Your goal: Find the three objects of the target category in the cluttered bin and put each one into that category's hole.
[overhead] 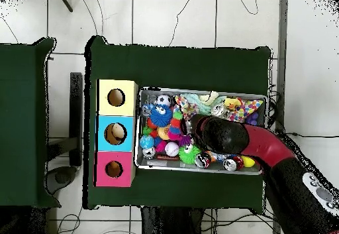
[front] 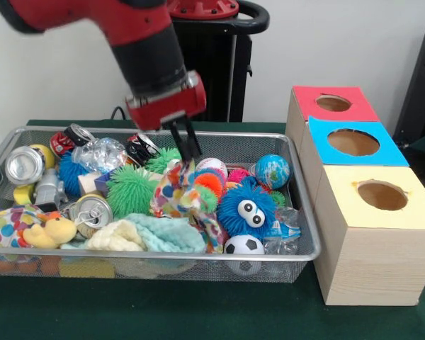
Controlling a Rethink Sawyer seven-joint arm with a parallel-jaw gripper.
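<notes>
My gripper [front: 190, 157] reaches down into the middle of the wire bin [front: 198, 257]. Its black fingers are shut on the peak of a spotted multicoloured cloth [front: 171, 191], which is pulled up a little above the clutter. Around the cloth lie a green spiky ball [front: 131, 190], a blue furry ball with eyes [front: 246, 210], a soccer ball [front: 242, 245] and a mint cloth [front: 166, 234]. In the overhead view the arm [overhead: 228, 137] covers the gripper and the bin's middle.
Three wooden boxes with holes stand beside the bin: red top [front: 333, 103], blue top [front: 353, 142], yellow top [front: 382, 195]. Several drink cans [front: 25, 164] and a yellow plush duck [front: 55, 230] fill the bin's left end. A globe ball [front: 273, 170] lies near the boxes.
</notes>
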